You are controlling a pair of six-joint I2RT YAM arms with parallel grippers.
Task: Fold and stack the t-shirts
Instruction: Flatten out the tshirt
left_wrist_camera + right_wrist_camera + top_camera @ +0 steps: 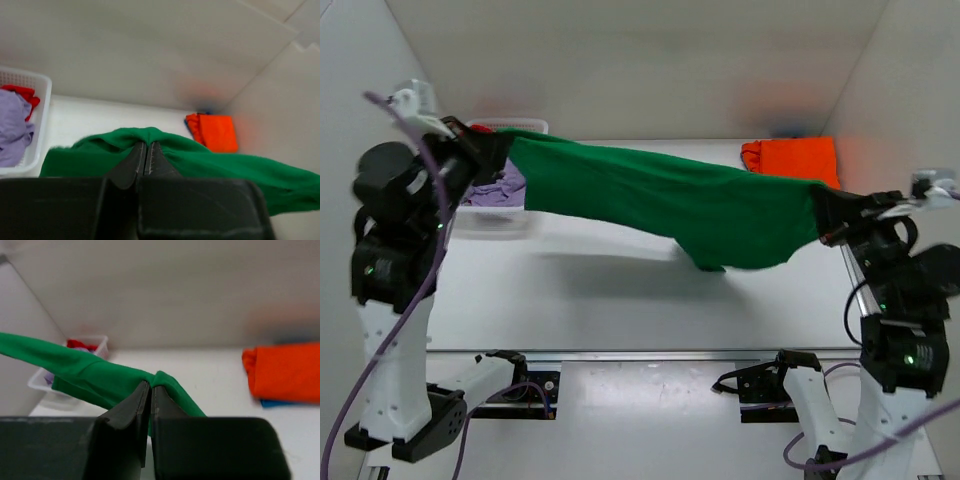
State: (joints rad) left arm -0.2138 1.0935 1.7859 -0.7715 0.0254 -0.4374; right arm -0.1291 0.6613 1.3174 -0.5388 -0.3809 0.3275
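**Operator:** What was the condition of the green t-shirt (660, 200)?

**Technician:** It was soft matte cloth, drawn out in the air as a long, sagging band between the two arms. It hung above the smooth white table (620, 300), lowest just right of its middle.

**Operator:** State of the grippers?

**Technician:** The left gripper (145, 147) was clenched on a bunched fold at the shirt's left end. The right gripper (150, 387) was clenched on a fold at the right end. On each, the tapered black fingers met with green cloth pinched between them.

**Operator:** Containers and contents?

**Technician:** A white plastic mesh basket (44, 115) stood at the far left of the table. It held a crumpled lavender shirt (12, 125), with a red shirt (20, 92) behind it.

**Operator:** Anything elsewhere?

**Technician:** In the far right corner an orange shirt (790, 160) lay folded into a rectangle. It rested on a blue shirt (280, 402), of which only an edge showed.
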